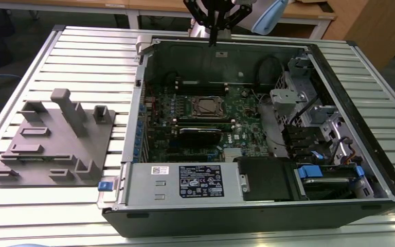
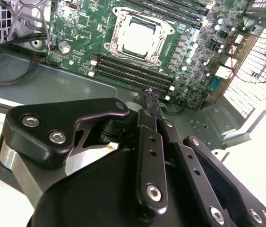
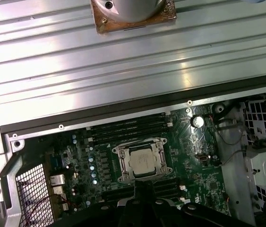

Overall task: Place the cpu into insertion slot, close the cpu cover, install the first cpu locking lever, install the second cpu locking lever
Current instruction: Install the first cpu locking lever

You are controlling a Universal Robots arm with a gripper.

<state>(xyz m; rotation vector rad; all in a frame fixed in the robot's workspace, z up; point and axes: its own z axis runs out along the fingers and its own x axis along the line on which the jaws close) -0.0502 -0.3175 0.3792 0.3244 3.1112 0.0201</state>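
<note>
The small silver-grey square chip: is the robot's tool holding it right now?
No, the chip sits in the metal-rimmed square socket on the green board, apart from the tool.

slatted metal table (image 1: 81, 51) carries computer case (image 1: 252, 216), grey fixture (image 1: 53, 139).

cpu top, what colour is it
Dull silver-grey; the cpu shows best in the second wrist view.
</note>
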